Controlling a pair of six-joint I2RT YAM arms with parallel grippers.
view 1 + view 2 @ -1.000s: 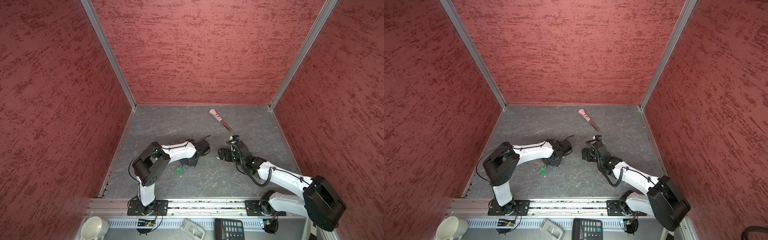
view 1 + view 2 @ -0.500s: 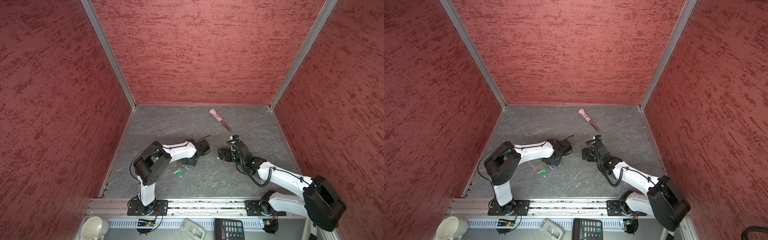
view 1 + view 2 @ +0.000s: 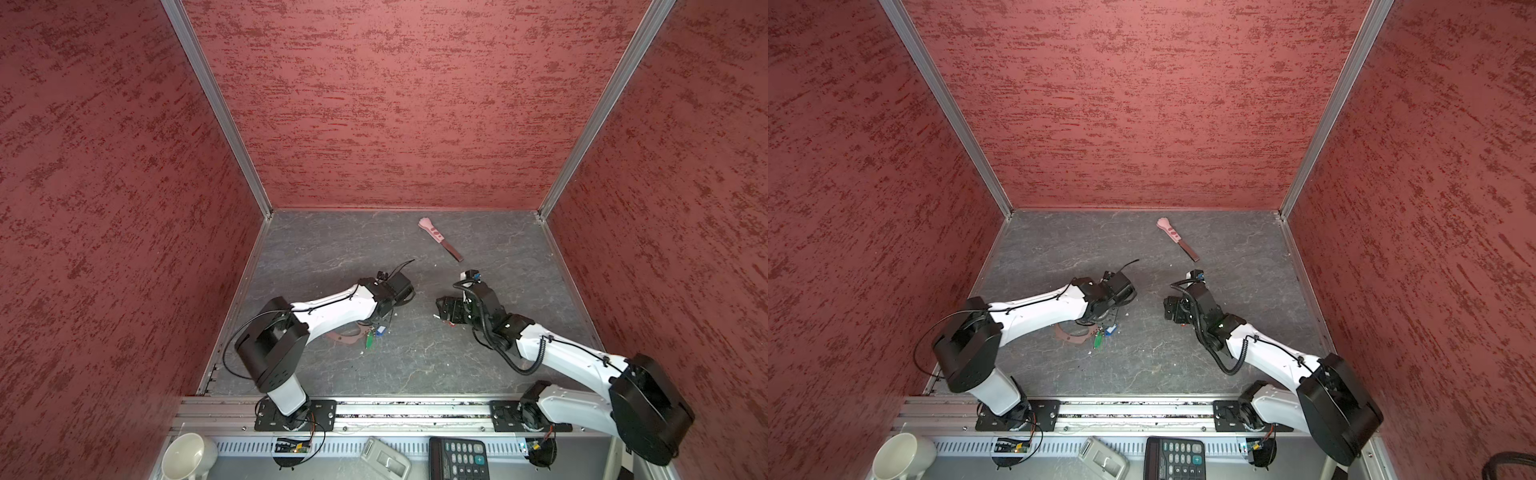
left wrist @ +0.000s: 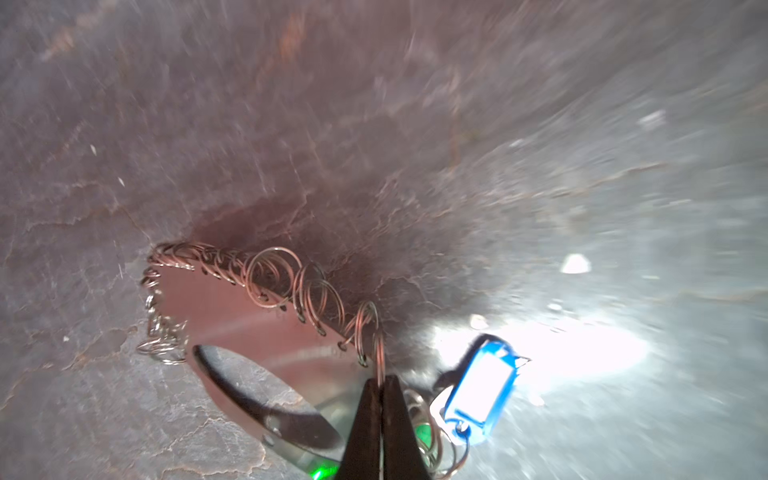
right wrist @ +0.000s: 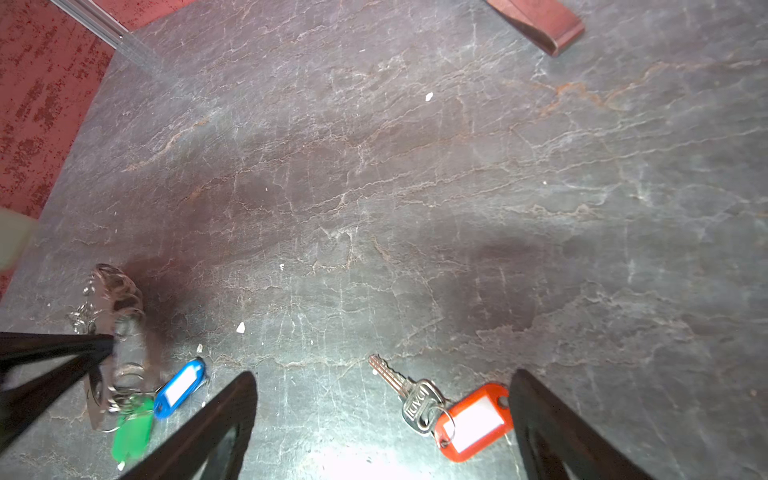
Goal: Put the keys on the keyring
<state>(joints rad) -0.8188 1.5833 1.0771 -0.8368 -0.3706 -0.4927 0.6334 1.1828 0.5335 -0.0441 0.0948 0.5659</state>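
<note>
The keyring (image 4: 249,316), a curved brown leather-like strap edged with silver wire rings, is well apart from the pink-handled, dark-bladed tool (image 3: 440,240). The green-tagged key (image 5: 133,428) and blue-tagged key (image 5: 180,386) touch the keyring's end. The red-tagged silver key (image 5: 473,419) lies flat nearer the tool, apart from both.

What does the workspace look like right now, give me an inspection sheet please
Surface: grey slate-look table, few white specks.
Job's things: keyring held up by left hand; blue tag and green tag beside it; red-tagged key apart.
Clutter: pink-handled tool at the back.
Hands: left hand shut on a keyring loop; right hand open above red-tagged key.
Cables: black cables hang in loose loops.
Surroundings: red walls; mug, calculator at the near edge.
</note>
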